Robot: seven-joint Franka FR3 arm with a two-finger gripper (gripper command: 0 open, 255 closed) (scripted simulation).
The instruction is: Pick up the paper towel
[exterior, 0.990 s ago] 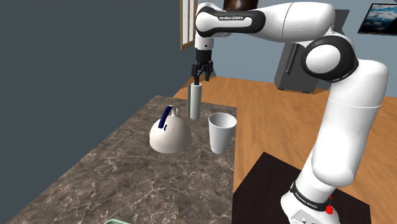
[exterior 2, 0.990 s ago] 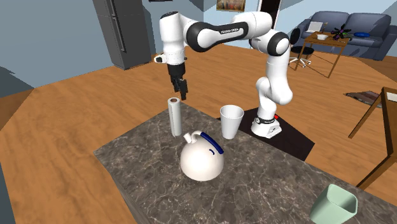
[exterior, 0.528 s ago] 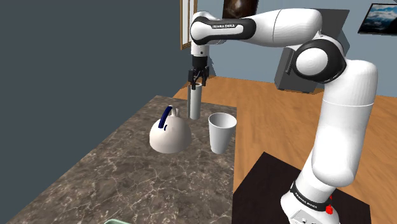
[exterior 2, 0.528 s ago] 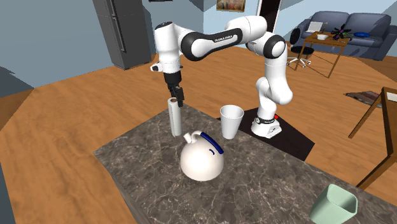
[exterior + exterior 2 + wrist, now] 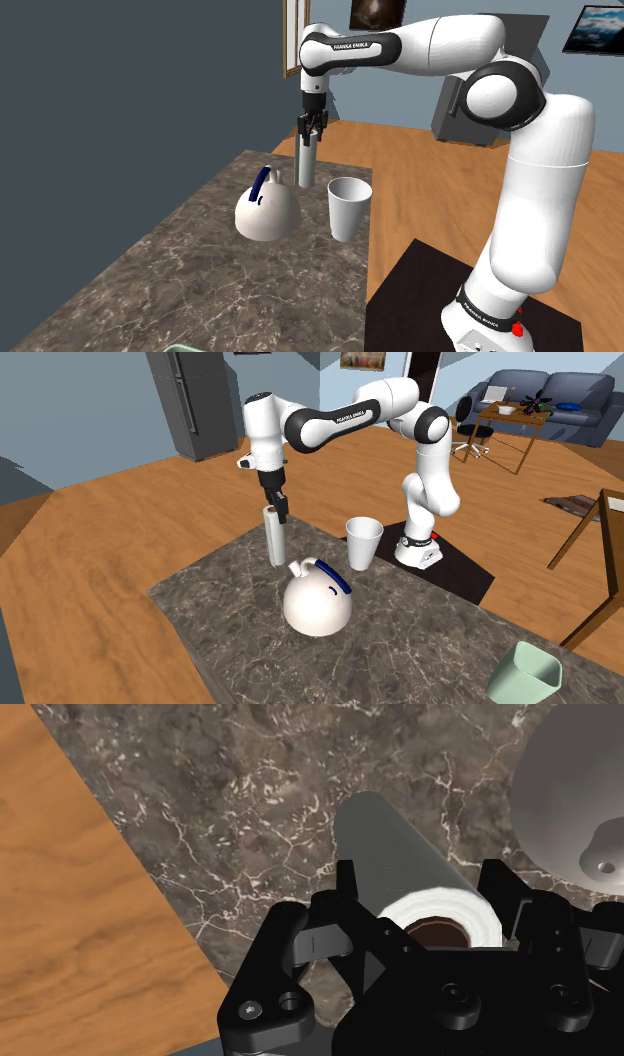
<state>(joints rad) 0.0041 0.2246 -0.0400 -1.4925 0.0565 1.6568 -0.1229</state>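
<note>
The paper towel [image 5: 307, 167] [image 5: 274, 544] is a tall, narrow white roll standing upright near the far corner of the dark marble counter [image 5: 200, 285]. My gripper [image 5: 310, 132] [image 5: 277, 505] hangs straight above it, its fingers reaching down around the roll's top end. In the wrist view the gripper [image 5: 422, 876] is open: one black finger [image 5: 346, 889] stands on each side of the roll [image 5: 395, 844], whose brown core shows between them. I see a small gap at the left finger, so the roll is not clasped.
A white kettle [image 5: 266, 212] [image 5: 318, 602] [image 5: 575, 804] with a blue handle sits close beside the roll. A white cup [image 5: 348, 207] [image 5: 364, 542] stands at the counter's edge. A pale green bin [image 5: 525, 674] rests at the counter's other end. Wooden floor surrounds the counter.
The gripper has moved over the roll and come down, from above and beside its top to straddling its top end. The roll, kettle and cup have stayed put.
</note>
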